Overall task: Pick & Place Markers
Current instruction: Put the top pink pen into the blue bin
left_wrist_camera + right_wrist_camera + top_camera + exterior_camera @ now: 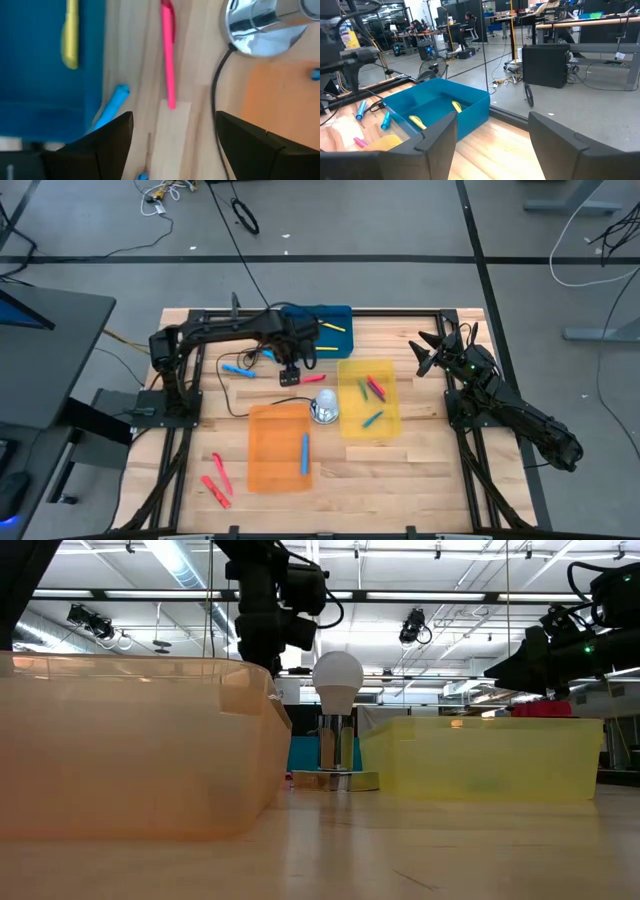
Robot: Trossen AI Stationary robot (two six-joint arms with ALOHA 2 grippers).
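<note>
No brand, label or legible writing is to be seen on any object.

The left hand (291,377) is held above the wooden tabletop (400,465), just in front of the blue tray (318,330), the arm being stretched across from the left side. Its fingers (100,145) are spread wide apart and nothing is held between them; in the left wrist view a pink marker (168,60) lies on the wood directly beyond the open jaws, untouched. A light blue marker (111,107) is seen just beside the blue tray's edge, and a yellow marker (70,35) lies inside that tray. A chrome-based white bulb-shaped object (325,406) stands between the orange tray (278,450) and the yellow tray (370,400).

The right hand (432,350) is raised at the right rear corner of the tabletop, pointed towards the blue tray, with its fingers (435,135) wide open and empty.

The remaining markers are scattered: a blue one (305,453) in the orange tray, several (372,392) in the yellow tray, two red ones (218,483) on the wood near the front left, and a light blue one (238,369) left of the left hand.
</note>
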